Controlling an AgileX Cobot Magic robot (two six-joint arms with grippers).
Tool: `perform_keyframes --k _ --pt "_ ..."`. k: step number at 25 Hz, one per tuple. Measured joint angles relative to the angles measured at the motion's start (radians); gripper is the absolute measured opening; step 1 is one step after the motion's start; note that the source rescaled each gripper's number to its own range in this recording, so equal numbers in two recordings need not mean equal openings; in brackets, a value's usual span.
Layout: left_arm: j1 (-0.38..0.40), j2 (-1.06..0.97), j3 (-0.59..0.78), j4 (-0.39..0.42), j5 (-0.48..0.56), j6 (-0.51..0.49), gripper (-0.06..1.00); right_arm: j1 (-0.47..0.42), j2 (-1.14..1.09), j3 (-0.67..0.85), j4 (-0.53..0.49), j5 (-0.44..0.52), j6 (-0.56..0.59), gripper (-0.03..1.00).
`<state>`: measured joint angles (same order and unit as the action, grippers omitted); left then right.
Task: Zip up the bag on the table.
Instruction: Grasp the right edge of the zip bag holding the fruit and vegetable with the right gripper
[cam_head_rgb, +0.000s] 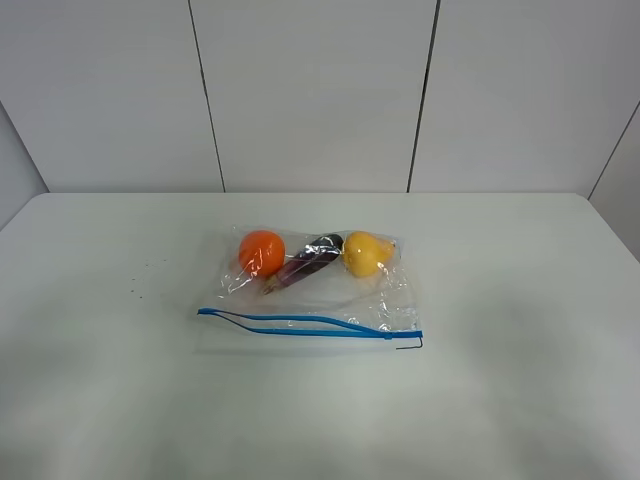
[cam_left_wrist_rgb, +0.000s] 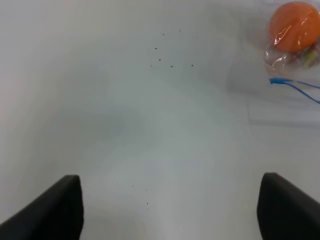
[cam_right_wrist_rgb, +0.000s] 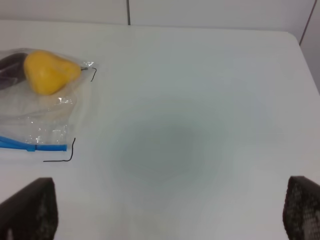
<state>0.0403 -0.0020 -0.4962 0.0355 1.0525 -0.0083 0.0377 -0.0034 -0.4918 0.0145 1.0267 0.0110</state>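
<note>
The bag (cam_head_rgb: 310, 290) lies flat near the middle of the surface (cam_head_rgb: 520, 300). Its blue strip (cam_head_rgb: 310, 324) runs along the near edge. An orange (cam_head_rgb: 261, 251), an eggplant (cam_head_rgb: 310, 260) and a pear (cam_head_rgb: 366, 252) are bunched at the far side. The strip's two lines stand apart over much of their length and join toward the right end, just beside a black corner mark (cam_head_rgb: 410, 345), so the mouth reads as unsealed.

Neither arm appears in the high view. Each wrist view shows its own fingers spread wide with nothing between them: the left claw (cam_left_wrist_rgb: 169, 180) is over bare surface with the orange end of the bag ahead and to one side, and the right claw (cam_right_wrist_rgb: 172, 182) likewise with the pear end ahead.

The task looks to be at its opening step, the approach, with nothing gripped yet. The next move likely calls for one claw to pin an end of the strip while the other pinches it and runs along its length. Whether a slider sits on the strip is too small to tell.
</note>
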Motion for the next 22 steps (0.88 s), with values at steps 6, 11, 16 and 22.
perform_keyframes --k 6,11,16,22 --pt "0.0 0.0 0.0 0.0 0.0 0.0 1.0 0.0 0.0 0.0 0.0 0.0 0.0 1.0" --pt "0.0 0.0 0.0 0.0 0.0 0.0 1.0 0.0 0.033 -0.011 0.001 -0.012 0.0 1.0" --pt "0.0 0.0 0.0 0.0 0.0 0.0 1.0 0.0 0.277 -0.126 0.004 -0.119 0.0 1.0" --pt "0.0 0.0 0.0 0.0 0.0 0.0 1.0 0.0 0.705 -0.348 0.069 -0.163 -0.011 1.0"
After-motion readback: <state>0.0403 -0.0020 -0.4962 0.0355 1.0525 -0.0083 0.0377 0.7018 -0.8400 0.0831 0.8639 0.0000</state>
